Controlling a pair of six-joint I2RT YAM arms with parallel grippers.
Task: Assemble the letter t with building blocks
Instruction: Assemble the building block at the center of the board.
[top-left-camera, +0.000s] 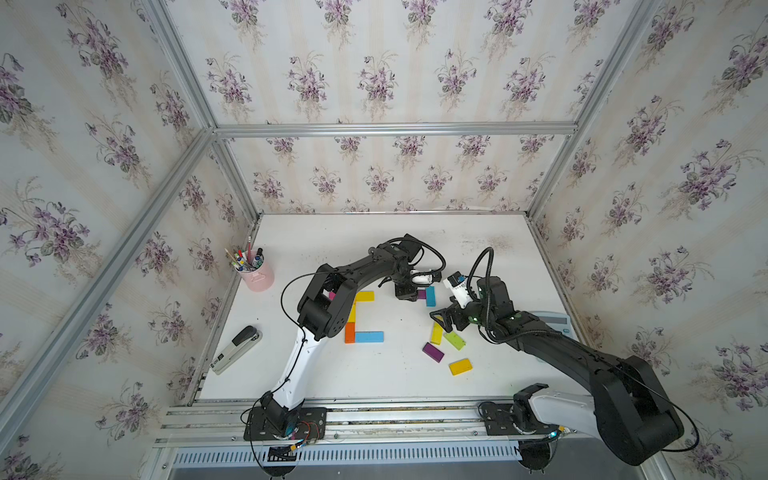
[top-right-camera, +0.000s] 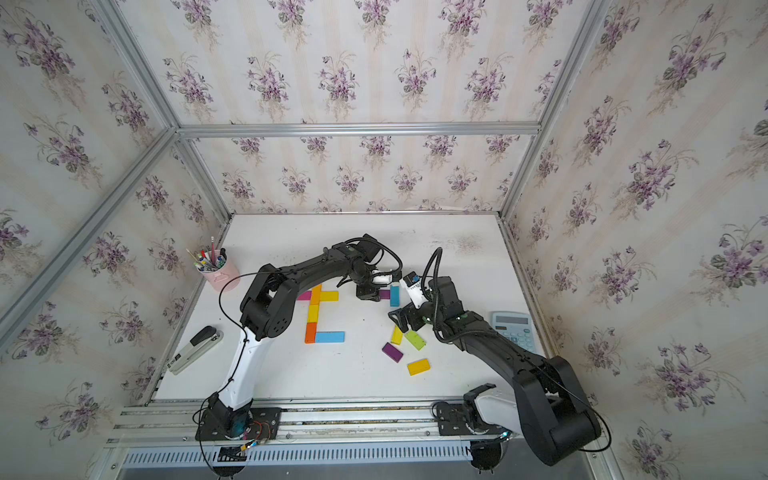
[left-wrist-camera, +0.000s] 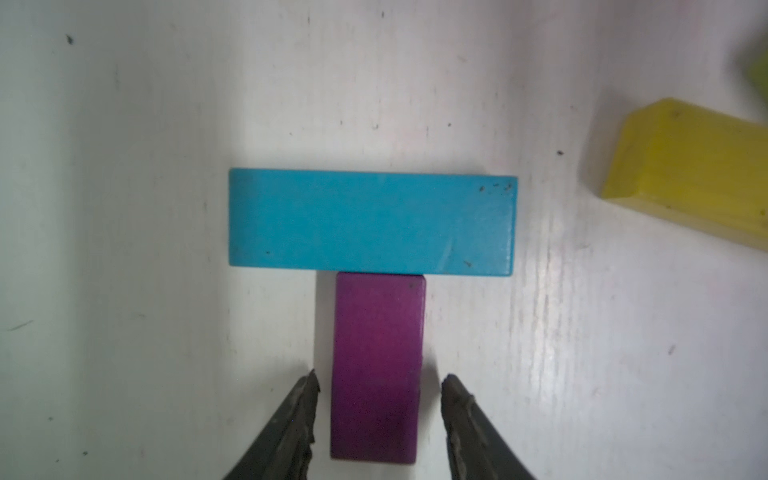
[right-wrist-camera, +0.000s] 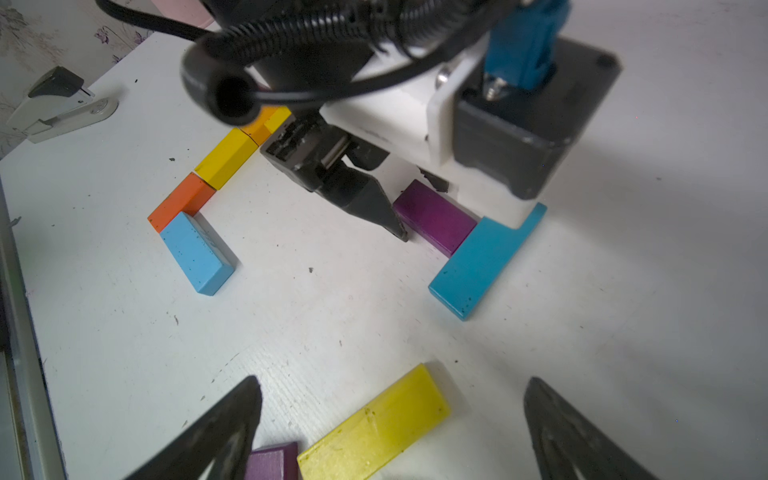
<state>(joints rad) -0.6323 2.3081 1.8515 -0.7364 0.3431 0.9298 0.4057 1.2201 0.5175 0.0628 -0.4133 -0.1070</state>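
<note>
My left jaws stand apart astride the purple block (left-wrist-camera: 376, 365), its length running between them to the teal block (left-wrist-camera: 372, 222).

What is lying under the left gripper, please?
A purple block lies between the parted fingers of the left gripper, its end against a teal block. In both top views the gripper covers part of it.

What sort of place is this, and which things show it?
Probably a robot test cell: aluminium frame lined with floral wallpaper, two arms bolted to a rail, desk clutter like a stapler and pen cup.
</note>
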